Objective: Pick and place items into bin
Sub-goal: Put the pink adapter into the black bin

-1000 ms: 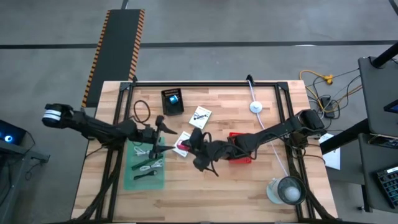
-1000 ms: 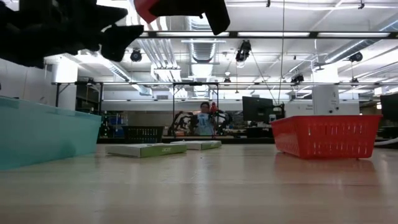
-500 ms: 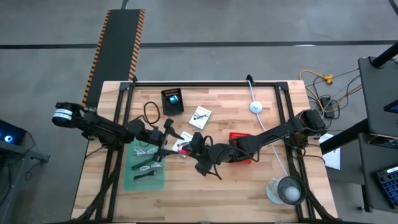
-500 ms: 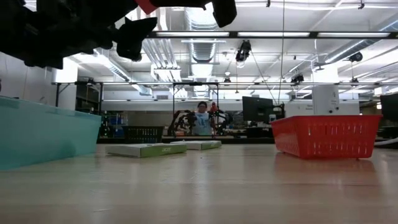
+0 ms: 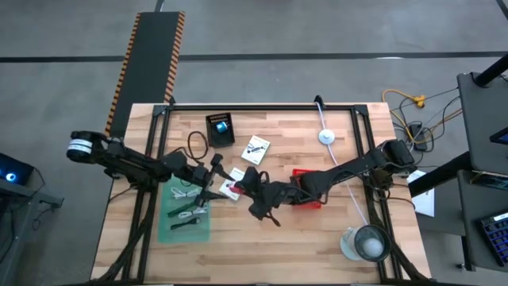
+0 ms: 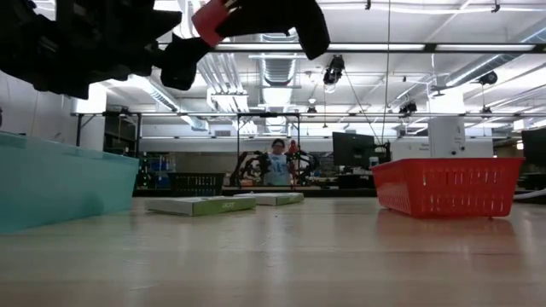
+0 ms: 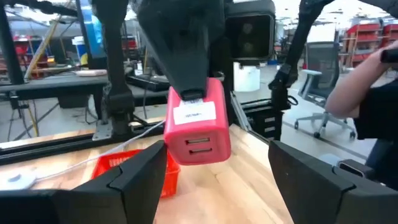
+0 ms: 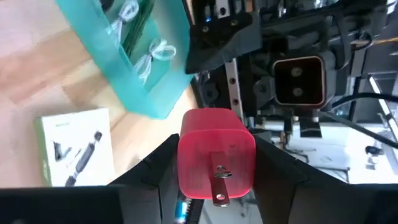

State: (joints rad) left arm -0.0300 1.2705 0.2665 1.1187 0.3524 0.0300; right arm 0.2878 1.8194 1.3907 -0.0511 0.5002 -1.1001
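The right gripper (image 7: 189, 68) pinches a red plug-in charger (image 7: 198, 127) in the air beside the teal bin (image 5: 184, 208). The left gripper (image 7: 205, 180), fingers spread, faces it. The charger looks light, rigid and smooth; its flat sides seem best to grip.

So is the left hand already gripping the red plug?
No, the left hand is open with its fingers spread either side of the red plug, which the right hand holds.

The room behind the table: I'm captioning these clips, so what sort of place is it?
Most likely a robotics lab or workshop. The low view shows exposed ceiling ducts, benches with monitors, and a person seated at the back. An office chair shows in the left wrist view.
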